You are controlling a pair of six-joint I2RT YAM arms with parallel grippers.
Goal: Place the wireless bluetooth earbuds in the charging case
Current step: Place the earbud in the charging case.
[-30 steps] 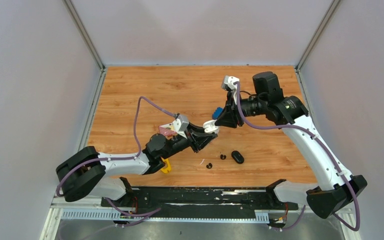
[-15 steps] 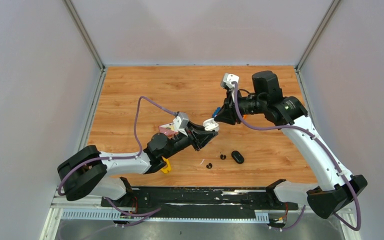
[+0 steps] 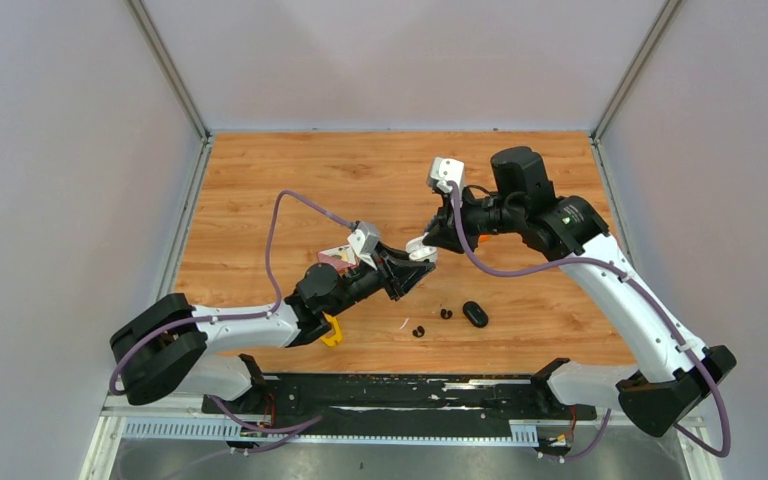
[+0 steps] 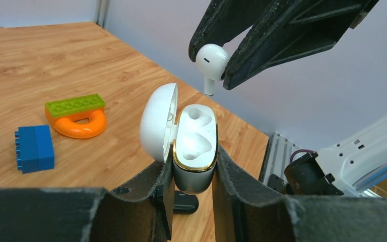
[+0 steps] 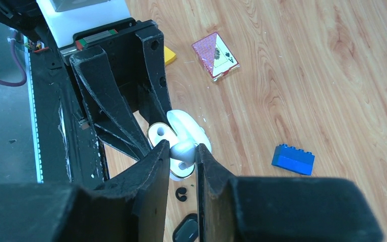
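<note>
Pinching a white earbud (image 4: 209,60) in my right pincer (image 5: 182,151) above the open charging case (image 4: 195,143), which my left pincer (image 4: 191,169) clamps; next, I should lower it stem-first into an empty socket.

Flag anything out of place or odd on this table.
Nothing damaged or spilled. Two black earbuds lie loose on the table beside the black case. The left gripper holds the white case, lid open, both sockets empty; the right gripper holds a white earbud above it.
</note>
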